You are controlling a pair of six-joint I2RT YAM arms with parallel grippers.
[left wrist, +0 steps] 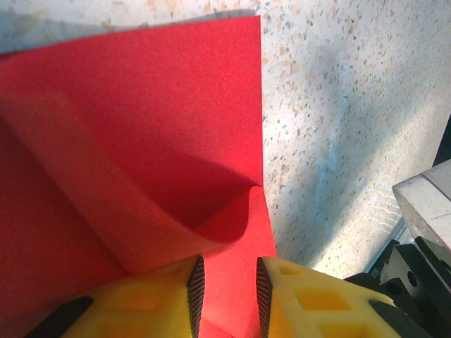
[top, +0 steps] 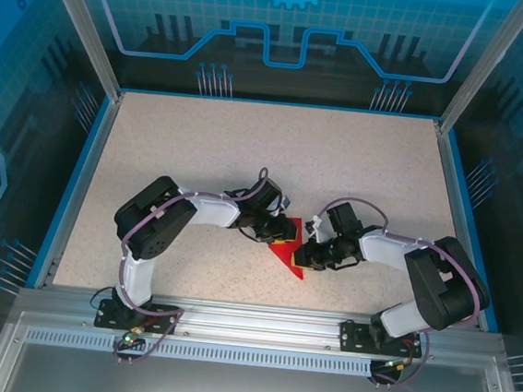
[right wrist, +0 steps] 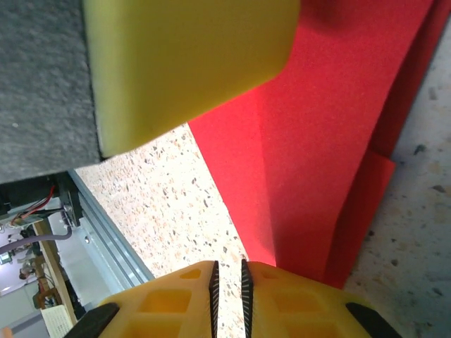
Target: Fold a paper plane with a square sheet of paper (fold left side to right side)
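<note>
Top external, left gripper [top: 275, 232], right gripper [top: 306, 254] bent inward, flanking paper [top: 290, 260]

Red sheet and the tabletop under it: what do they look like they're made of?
Red sheet: thin matte paper by the look; it curls into a soft loop and holds sharp creases, with a fine grainy face. Tabletop: hard speckled beige surface, stone-look laminate or composite perhaps; the pictures leave that open.

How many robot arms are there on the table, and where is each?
2. The left arm comes from the left to the red paper near the middle; the right arm meets it from the right.
</note>
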